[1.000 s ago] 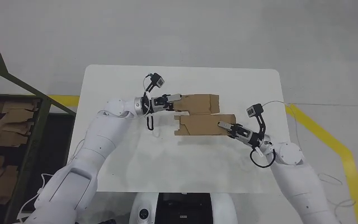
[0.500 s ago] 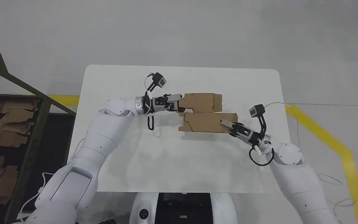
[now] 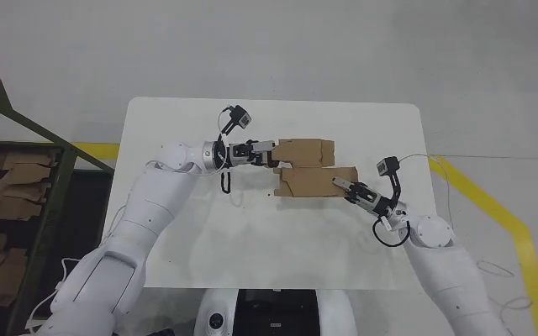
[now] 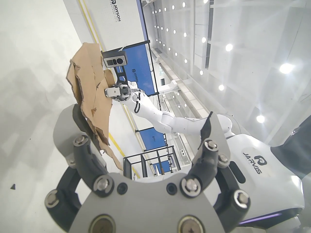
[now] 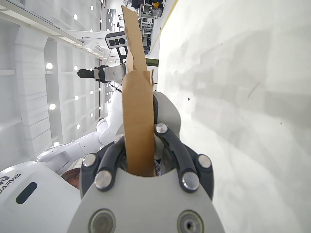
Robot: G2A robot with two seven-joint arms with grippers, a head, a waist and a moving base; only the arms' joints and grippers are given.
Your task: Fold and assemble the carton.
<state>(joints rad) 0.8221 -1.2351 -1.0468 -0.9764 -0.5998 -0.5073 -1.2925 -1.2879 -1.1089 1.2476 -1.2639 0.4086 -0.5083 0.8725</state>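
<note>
Hanging over the desk point(image 3: 210, 252), the carton point(image 3: 315, 181) sits clamped in the right pincer point(image 3: 343, 186); left pincer point(image 3: 270, 151) spread apart.

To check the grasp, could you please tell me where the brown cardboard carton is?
In the top view, the brown cardboard carton is between the left gripper and right gripper, over the white table.

Carton point(image 5: 137, 112) in my right hand point(image 5: 148, 103): matt brown cardboard, rough torn edges. Hand's plate point(image 5: 145, 207) looks smooth matt grey, metal screws point(image 5: 160, 128) glossy. Surface point(image 5: 230, 86) beside it: smooth white.
</note>
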